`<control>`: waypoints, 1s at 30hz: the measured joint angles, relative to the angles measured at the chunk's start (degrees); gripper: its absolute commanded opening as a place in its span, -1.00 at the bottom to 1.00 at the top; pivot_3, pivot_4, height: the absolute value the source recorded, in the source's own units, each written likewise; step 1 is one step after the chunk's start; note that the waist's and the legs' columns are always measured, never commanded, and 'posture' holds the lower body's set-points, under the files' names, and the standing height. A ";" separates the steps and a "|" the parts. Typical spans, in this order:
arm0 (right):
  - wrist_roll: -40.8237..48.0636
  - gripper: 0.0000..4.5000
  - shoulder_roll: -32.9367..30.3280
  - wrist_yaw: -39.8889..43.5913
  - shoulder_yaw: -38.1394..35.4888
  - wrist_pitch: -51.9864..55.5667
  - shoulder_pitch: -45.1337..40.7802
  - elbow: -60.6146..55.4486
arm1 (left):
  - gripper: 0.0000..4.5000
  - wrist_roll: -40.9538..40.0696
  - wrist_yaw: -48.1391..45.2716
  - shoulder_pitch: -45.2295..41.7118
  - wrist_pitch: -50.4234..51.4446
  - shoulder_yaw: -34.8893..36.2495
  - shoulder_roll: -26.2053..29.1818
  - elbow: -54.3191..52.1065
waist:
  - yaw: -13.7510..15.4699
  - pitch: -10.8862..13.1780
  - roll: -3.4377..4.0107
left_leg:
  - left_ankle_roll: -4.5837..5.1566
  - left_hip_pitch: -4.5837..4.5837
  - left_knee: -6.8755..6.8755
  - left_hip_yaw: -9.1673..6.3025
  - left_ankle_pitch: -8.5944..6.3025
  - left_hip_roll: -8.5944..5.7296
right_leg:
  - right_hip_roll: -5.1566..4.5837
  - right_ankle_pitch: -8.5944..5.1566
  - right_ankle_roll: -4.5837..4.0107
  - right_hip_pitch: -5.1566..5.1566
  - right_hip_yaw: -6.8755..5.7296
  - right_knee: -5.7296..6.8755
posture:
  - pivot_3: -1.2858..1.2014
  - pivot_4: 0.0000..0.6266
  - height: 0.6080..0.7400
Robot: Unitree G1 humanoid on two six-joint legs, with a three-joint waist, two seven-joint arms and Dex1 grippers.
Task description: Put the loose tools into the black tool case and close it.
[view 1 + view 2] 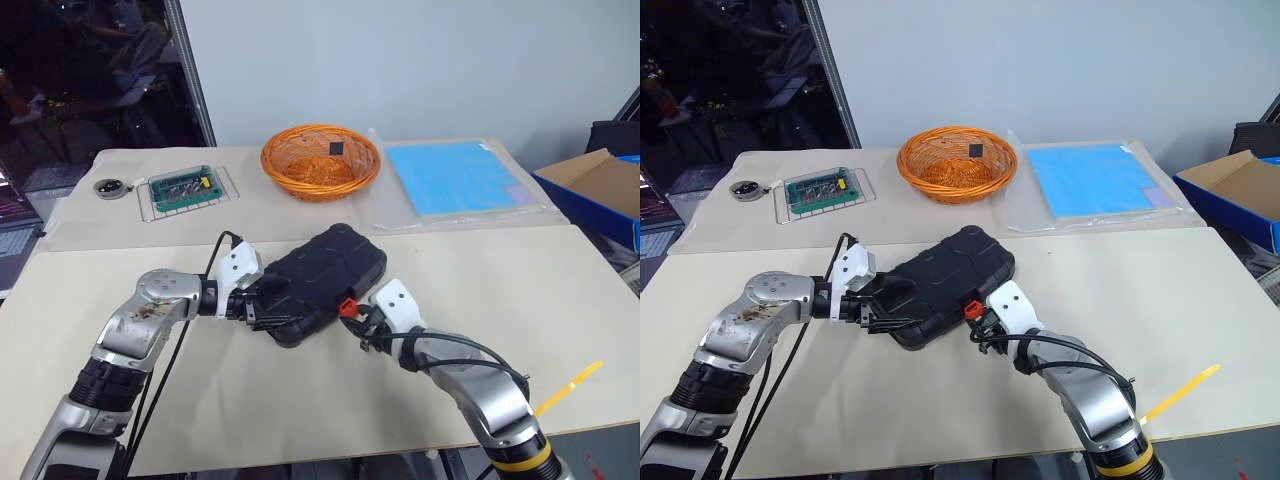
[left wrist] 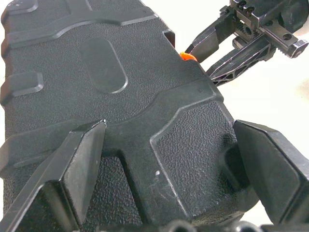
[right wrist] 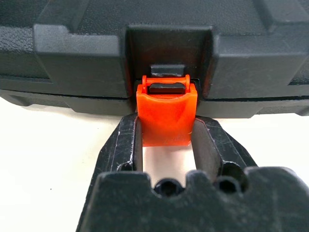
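The black tool case lies closed in the middle of the table, tilted diagonally. The loose tools are out of view. My left gripper stands open, its two fingers straddling the case's near left corner. At the case's front edge, my right gripper is shut on the small orange latch, one pad on each side of it. The latch hangs down from its black catch. In the left wrist view the right gripper reaches the latch from the right.
An orange wicker basket stands behind the case. A circuit board on a wire rack and a round tape measure lie at the back left. A blue sheet lies back right, a cardboard box beyond the table's right edge.
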 measured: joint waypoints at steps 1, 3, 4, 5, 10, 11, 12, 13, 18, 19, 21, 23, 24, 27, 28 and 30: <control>0.00 -0.48 -0.04 0.07 -0.01 0.00 0.00 -0.04 | 1.00 0.00 0.02 0.01 0.00 0.00 0.00 -0.02 | 0.00 0.00 0.00 | 0.00 0.00 0.00 0.00 0.00 0.00 | 0.00 0.00 0.00 0.00 0.00 0.00 | 0.03 -0.52 1.00; 0.00 -0.48 -0.24 0.14 -0.01 0.00 0.00 -0.19 | 1.00 0.00 0.04 0.01 0.00 0.00 0.00 -0.07 | 0.01 0.00 0.00 | 0.00 -0.01 0.00 0.00 0.00 0.00 | -0.01 0.00 0.00 0.00 0.00 -0.01 | 0.03 -0.52 1.00; 0.00 -0.48 -0.31 0.14 -0.01 0.01 0.04 -0.32 | 1.00 0.00 0.04 0.01 0.00 -0.01 0.00 -0.11 | 0.01 0.00 0.00 | 0.00 -0.01 0.00 0.00 0.00 0.00 | -0.01 0.00 0.00 -0.01 0.00 0.00 | 0.03 -0.52 1.00; 0.00 -0.48 -0.45 0.10 -0.03 0.01 0.24 -0.67 | 1.00 0.01 0.03 0.04 -0.01 -0.04 0.00 -0.15 | 0.02 0.00 0.00 | 0.00 -0.02 0.00 0.00 0.00 -0.01 | -0.01 0.00 0.00 -0.02 0.00 -0.01 | 0.03 -0.52 1.00; 0.32 -0.48 -0.58 0.07 -0.62 0.34 1.05 -2.04 | 1.00 0.20 -0.03 0.22 -0.64 -0.26 0.03 -0.28 | 0.05 0.00 0.00 | 0.00 -0.09 0.00 0.00 0.00 -0.01 | -0.03 0.01 -0.02 -0.05 0.00 -0.03 | 0.03 -0.52 1.00; 0.40 -0.48 -0.58 0.10 -0.72 0.49 1.05 -2.19 | 1.00 0.29 -0.04 0.24 -0.85 -0.32 0.03 -0.27 | 0.04 0.00 0.00 | 0.00 -0.09 0.00 0.00 0.00 -0.01 | -0.03 0.01 -0.02 -0.05 0.00 -0.03 | 0.03 -0.52 1.00; 0.44 -0.48 -0.58 0.10 -0.81 0.80 1.04 -2.44 | 1.00 0.35 -0.04 0.26 -0.94 -0.38 0.03 -0.26 | 0.04 0.00 0.00 | 0.00 -0.08 0.00 0.00 0.00 -0.02 | -0.03 0.01 -0.02 -0.05 0.00 -0.02 | 0.03 -0.52 1.00; 0.46 -0.48 -0.58 0.11 -0.90 1.02 1.01 -2.75 | 1.00 0.44 -0.01 0.27 -0.98 -0.41 0.03 -0.26 | 0.04 0.00 0.00 | 0.00 -0.08 0.00 0.00 0.00 -0.02 | -0.03 0.01 -0.02 -0.04 0.00 -0.02 | 0.03 -0.52 1.00; 0.59 -0.48 -0.40 0.10 -1.11 2.79 -0.29 -3.99 | 1.00 0.52 0.07 0.27 -1.03 -0.50 0.01 -0.33 | 0.05 0.00 0.00 | 0.00 -0.07 0.00 -0.01 0.00 0.00 | 0.00 0.00 -0.01 -0.05 -0.02 -0.01 | 0.03 -0.52 1.00; 0.63 -0.48 -0.35 0.11 -1.11 3.12 -0.49 -4.06 | 1.00 0.52 0.07 0.29 -1.03 -0.49 0.01 -0.36 | 0.05 0.00 0.00 | 0.00 -0.07 0.00 -0.01 0.00 -0.01 | -0.01 0.01 -0.02 -0.05 -0.01 -0.01 | 0.03 -0.52 1.00; 0.64 -0.48 -0.13 0.11 -1.12 3.65 -0.81 -4.06 | 1.00 0.52 0.08 0.37 -1.03 -0.46 0.02 -0.44 | 0.06 0.00 0.00 | 0.00 -0.08 0.00 -0.01 0.00 -0.02 | -0.02 0.01 -0.02 -0.05 -0.01 -0.02 | 0.03 -0.52 1.00; 0.74 -0.48 0.16 0.17 -1.14 4.65 -1.33 -4.04 | 1.00 0.52 0.18 0.55 -1.03 -0.40 0.02 -0.58 | 0.01 0.00 0.00 | 0.00 -0.07 0.00 0.00 0.00 -0.02 | -0.03 0.01 -0.03 -0.04 0.00 -0.02 | 0.03 -0.52 1.00; 0.77 -0.48 0.41 0.20 -1.13 5.30 -1.94 -3.90 | 1.00 0.52 0.25 0.57 -1.03 -0.34 0.02 -0.57 | -0.05 0.00 0.00 | 0.00 -0.07 0.00 0.00 0.00 -0.02 | -0.03 0.02 -0.03 -0.04 0.00 -0.02 | 0.03 -0.52 1.00; 1.09 -0.02 0.78 0.65 -1.12 5.43 -2.77 -2.90 | 1.00 0.54 0.38 0.65 -1.03 -0.30 0.02 -0.49 | -0.07 0.00 0.00 | 0.00 0.00 0.00 0.00 0.00 0.01 | 0.02 0.01 -0.01 -0.03 0.00 0.01 | 0.03 -0.52 1.00; 1.16 0.06 0.76 0.83 -1.23 5.43 -2.79 -2.91 | 1.00 0.55 0.40 0.66 -1.03 -0.31 0.02 -0.45 | -0.10 0.00 0.00 | 0.00 0.01 0.00 0.00 0.00 0.02 | 0.04 0.00 -0.01 -0.02 0.00 0.02 | 0.03 -0.52 1.00; 2.00 0.22 0.61 1.29 -1.34 5.48 -2.79 -3.40 | 1.00 0.56 0.49 0.65 -1.02 -0.32 0.00 -0.41 | -0.18 0.00 0.00 | 0.00 0.03 0.00 -0.01 0.00 0.07 | 0.12 -0.01 0.01 -0.01 0.02 0.02 | 0.03 -0.52 1.00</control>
